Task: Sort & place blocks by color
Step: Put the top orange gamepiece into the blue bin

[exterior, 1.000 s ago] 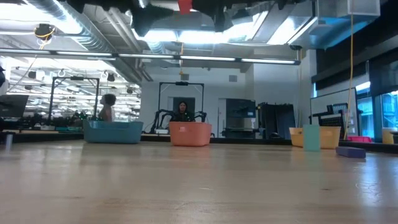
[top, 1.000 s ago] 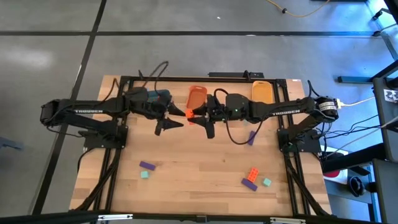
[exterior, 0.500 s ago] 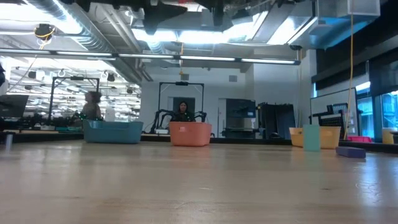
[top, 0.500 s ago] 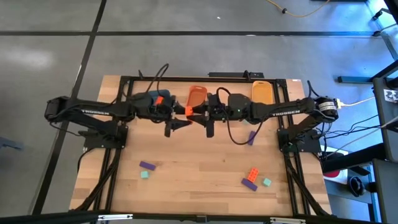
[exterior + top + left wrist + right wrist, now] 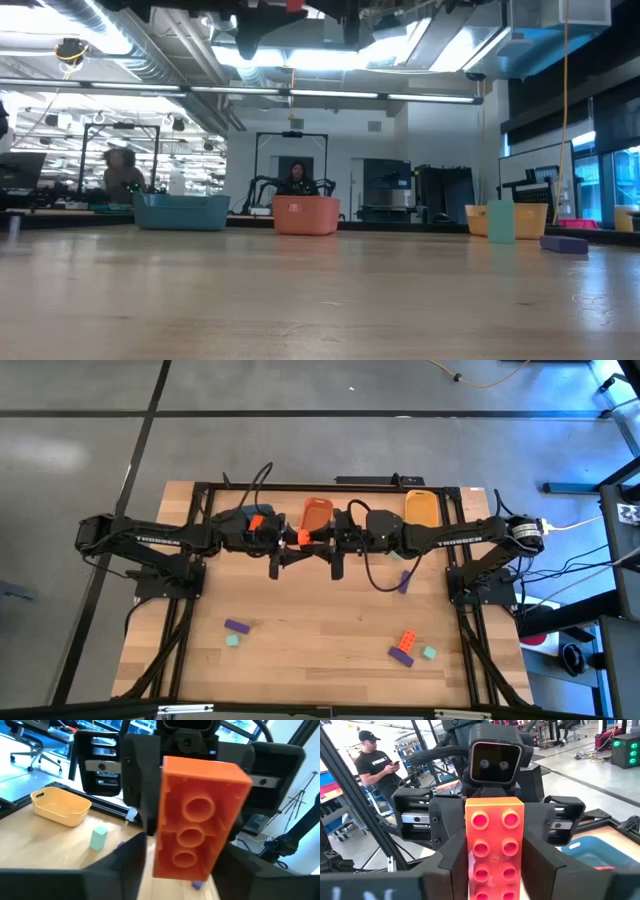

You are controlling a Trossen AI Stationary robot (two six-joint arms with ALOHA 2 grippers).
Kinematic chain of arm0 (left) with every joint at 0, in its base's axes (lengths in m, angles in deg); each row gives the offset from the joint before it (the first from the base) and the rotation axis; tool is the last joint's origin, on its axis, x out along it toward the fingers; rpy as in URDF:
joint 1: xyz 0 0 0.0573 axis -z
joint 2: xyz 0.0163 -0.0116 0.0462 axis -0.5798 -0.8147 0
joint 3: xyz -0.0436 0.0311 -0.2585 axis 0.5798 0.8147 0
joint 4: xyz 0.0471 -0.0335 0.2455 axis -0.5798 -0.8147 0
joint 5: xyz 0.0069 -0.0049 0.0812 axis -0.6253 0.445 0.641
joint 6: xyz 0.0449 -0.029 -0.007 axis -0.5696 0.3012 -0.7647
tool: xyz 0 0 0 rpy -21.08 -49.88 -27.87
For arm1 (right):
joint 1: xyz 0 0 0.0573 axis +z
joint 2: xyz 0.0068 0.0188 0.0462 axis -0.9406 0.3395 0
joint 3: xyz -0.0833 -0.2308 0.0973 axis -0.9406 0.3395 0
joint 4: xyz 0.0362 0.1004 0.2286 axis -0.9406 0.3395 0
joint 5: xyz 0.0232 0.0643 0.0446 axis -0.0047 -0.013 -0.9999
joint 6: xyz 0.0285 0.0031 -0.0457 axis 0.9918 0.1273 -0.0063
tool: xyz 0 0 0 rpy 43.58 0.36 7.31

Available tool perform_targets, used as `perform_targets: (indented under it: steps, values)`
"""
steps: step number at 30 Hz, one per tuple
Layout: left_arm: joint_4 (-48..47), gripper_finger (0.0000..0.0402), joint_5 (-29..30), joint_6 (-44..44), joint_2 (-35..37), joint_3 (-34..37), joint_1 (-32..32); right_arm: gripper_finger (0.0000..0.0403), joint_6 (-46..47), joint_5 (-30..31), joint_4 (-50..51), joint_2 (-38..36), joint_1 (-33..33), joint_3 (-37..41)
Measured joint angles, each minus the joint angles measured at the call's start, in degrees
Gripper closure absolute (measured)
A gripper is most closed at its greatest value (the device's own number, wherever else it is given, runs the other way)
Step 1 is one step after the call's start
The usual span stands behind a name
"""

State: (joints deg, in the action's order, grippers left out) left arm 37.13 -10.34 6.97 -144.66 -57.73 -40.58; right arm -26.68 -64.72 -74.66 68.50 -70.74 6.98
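Note:
An orange-red oblong brick (image 5: 303, 538) hangs in the air over the table's far middle, between my two grippers. My right gripper (image 5: 315, 543) comes from the right and is shut on it. My left gripper (image 5: 291, 546) faces it from the left, open. Its fingers (image 5: 127, 865) stand on either side of the brick's free side (image 5: 182, 862), and I see no touch. The left wrist view shows the brick's hollow underside (image 5: 197, 815). Its studded face (image 5: 494, 845) shows in the right wrist view. Purple bricks, mint cubes and another orange-red brick (image 5: 407, 639) lie on the table. My right gripper pinches the orange-red brick between its two fingers (image 5: 451, 870), one on each long side (image 5: 470, 870). The fingers come level from the table's right and lie across the brick. The brick is lifted clear, high above the table, its hollow underside facing my left gripper.
Blue-grey tray (image 5: 250, 517), orange tray (image 5: 317, 512) and yellow tray (image 5: 421, 508) stand along the far edge. Loose blocks lie near left (image 5: 237, 626), near right (image 5: 401, 655) and right of the middle (image 5: 405, 580). People show in the room beyond.
My left gripper has moved toward the table's right and slightly toward the far edge. It now has its open fingers around the free side of the brick. My right gripper has kept the brick almost still.

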Motion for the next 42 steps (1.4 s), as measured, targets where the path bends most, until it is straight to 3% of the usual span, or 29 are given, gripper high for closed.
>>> perform_targets:
  steps: [3,7,11,15,22,28,33,39,42]
  values:
    - [-0.05,0.0268,-0.38,-0.73,0.00,0.00,0.00,0.0260,0.45,-0.18,0.52,0.00,-0.02,0.00]
    - [-0.17,0.0275,-0.41,-1.85,0.00,0.02,0.00,0.0251,0.50,-0.21,0.76,0.00,-0.01,0.00]
    - [-0.35,0.0275,-0.25,-3.04,0.09,0.04,-0.02,0.0183,3.00,-0.86,0.93,0.00,0.04,0.00]
    - [-4.71,0.0275,-0.04,-3.37,1.77,0.07,-1.26,0.0134,4.59,-1.90,7.89,-2.92,-0.45,0.01]
    - [-18.74,0.0275,0.41,-7.05,12.63,0.17,-6.23,0.0118,4.41,-2.72,29.95,-14.13,-2.27,-0.09]
    - [-27.42,0.0275,0.69,-10.27,24.37,0.15,-8.94,0.0122,4.74,2.02,41.28,-24.33,-0.96,3.96]
    - [-29.90,0.0275,1.93,-10.74,30.04,0.11,-8.05,0.0122,9.35,6.97,33.77,-33.47,1.12,14.57]
    - [-29.85,0.0275,2.79,-9.95,31.35,0.11,-5.39,0.0122,9.52,7.31,6.97,-38.54,2.40,25.77]
    - [-29.57,0.0275,3.78,-9.09,30.70,0.29,-3.31,0.0122,4.70,7.19,0.79,-38.51,2.45,27.79]
